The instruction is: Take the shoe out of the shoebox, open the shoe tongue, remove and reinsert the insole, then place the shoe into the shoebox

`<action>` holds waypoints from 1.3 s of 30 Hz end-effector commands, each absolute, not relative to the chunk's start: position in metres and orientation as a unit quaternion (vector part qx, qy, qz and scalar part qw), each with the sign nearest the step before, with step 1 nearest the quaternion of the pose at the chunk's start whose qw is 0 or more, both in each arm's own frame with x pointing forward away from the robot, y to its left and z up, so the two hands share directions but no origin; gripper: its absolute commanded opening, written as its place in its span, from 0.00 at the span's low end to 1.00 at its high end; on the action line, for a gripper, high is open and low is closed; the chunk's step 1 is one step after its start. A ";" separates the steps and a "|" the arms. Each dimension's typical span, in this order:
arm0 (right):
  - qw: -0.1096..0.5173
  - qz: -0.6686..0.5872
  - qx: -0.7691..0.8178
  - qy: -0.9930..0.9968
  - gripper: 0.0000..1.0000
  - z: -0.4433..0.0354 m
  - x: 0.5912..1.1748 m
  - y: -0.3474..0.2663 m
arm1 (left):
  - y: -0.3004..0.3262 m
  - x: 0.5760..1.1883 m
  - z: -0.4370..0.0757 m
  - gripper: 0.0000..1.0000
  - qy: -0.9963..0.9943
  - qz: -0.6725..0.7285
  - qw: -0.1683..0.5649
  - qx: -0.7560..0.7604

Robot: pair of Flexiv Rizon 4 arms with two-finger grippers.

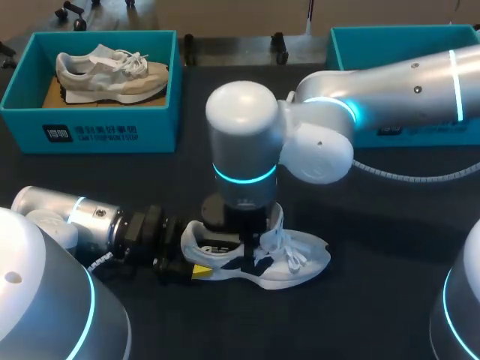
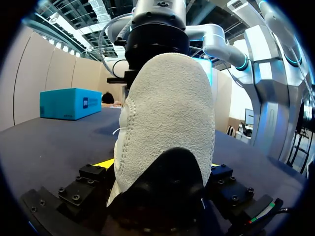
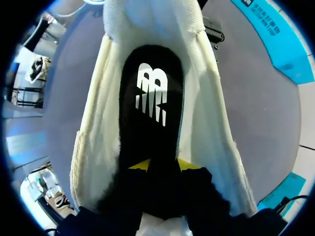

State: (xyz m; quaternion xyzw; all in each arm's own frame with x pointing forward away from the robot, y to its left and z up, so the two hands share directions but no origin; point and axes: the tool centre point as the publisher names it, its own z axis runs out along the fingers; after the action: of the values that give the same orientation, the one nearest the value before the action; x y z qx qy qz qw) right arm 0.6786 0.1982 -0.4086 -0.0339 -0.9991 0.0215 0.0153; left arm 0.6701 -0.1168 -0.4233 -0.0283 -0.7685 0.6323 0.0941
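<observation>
At the lower left of the head view, the left arm [image 1: 82, 221] lay low over the dark worktop [image 1: 375, 300]. Its left pincer [image 1: 196, 268] sat at the heel of the white shoe [image 1: 300, 262]. In the left wrist view the suede heel filled the gap between the two fingers, with a yellow tip [image 2: 106, 163] pressed against each side, so this pincer stood fairly wide and clasped the shoe by its heel.

The shoe rested on its sole on the worktop at the lower middle of the head view, toe pointing to the frame's right. Its laces [image 1: 289, 251] hung loose over the side.

Directly above the shoe's opening hung the wrist of the right arm [image 1: 390, 90], which came in from the upper right. The right pincer [image 3: 160, 166] reached down inside the shoe. In the right wrist view its yellow tips stood narrow, close on either side of the middle of the black insole [image 3: 150, 113]. It was closing on that part, and the rest of the insole lay flat ahead of it along the shoe's bed.

Farther back, at the upper left of the head view, a teal shoebox [image 1: 97, 131] held a beige shoe [image 1: 112, 75] lying on its side. At the upper right a second teal box [image 1: 375, 46] stood partly hidden behind the right arm.
</observation>
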 end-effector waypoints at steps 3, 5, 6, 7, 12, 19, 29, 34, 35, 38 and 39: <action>0.055 0.035 -0.028 -0.997 0.05 -0.424 0.667 0.207 | -0.117 0.671 -0.425 0.00 -0.768 0.633 0.093 -0.028; 0.063 0.038 -0.029 -0.997 0.00 -0.425 0.661 0.206 | -0.117 0.671 -0.425 0.00 -0.768 0.633 0.093 -0.028; 0.065 0.034 -0.027 -0.997 0.00 -0.424 0.658 0.206 | -0.117 0.671 -0.425 0.00 -0.768 0.633 0.093 -0.028; 0.066 0.032 -0.027 -0.997 0.00 -0.424 0.656 0.205 | -0.117 0.671 -0.425 0.00 -0.768 0.633 0.093 -0.028; 0.054 0.019 -0.031 -0.998 0.00 -0.411 0.648 0.201 | -0.117 0.671 -0.425 0.00 -0.768 0.633 0.093 -0.028; 0.005 -0.013 -0.023 -1.000 0.00 -0.382 0.646 0.201 | -0.117 0.671 -0.425 0.00 -0.768 0.633 0.093 -0.028; -0.057 -0.079 -0.009 -0.995 0.00 -0.354 0.653 0.198 | -0.117 0.671 -0.425 0.00 -0.768 0.633 0.093 -0.028; -0.083 -0.122 -0.013 -0.989 0.00 -0.348 0.657 0.190 | -0.117 0.671 -0.425 0.00 -0.768 0.633 0.093 -0.028; -0.087 -0.128 -0.016 -0.988 0.00 -0.346 0.657 0.189 | -0.117 0.671 -0.425 0.00 -0.768 0.633 0.093 -0.028; -0.098 -0.145 -0.021 -0.984 0.00 -0.342 0.660 0.185 | -0.117 0.671 -0.425 0.00 -0.768 0.633 0.093 -0.028; -0.100 -0.152 -0.021 -0.983 0.00 -0.341 0.661 0.184 | -0.117 0.671 -0.425 0.00 -0.768 0.633 0.093 -0.028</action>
State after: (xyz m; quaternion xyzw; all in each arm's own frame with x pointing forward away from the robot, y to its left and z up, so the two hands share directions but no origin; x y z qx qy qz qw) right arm 0.6645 0.1994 -0.3479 -0.0240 -0.9917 -0.0900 -0.0883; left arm 0.6700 -0.1159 -0.4224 -0.0282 -0.7681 0.6328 0.0939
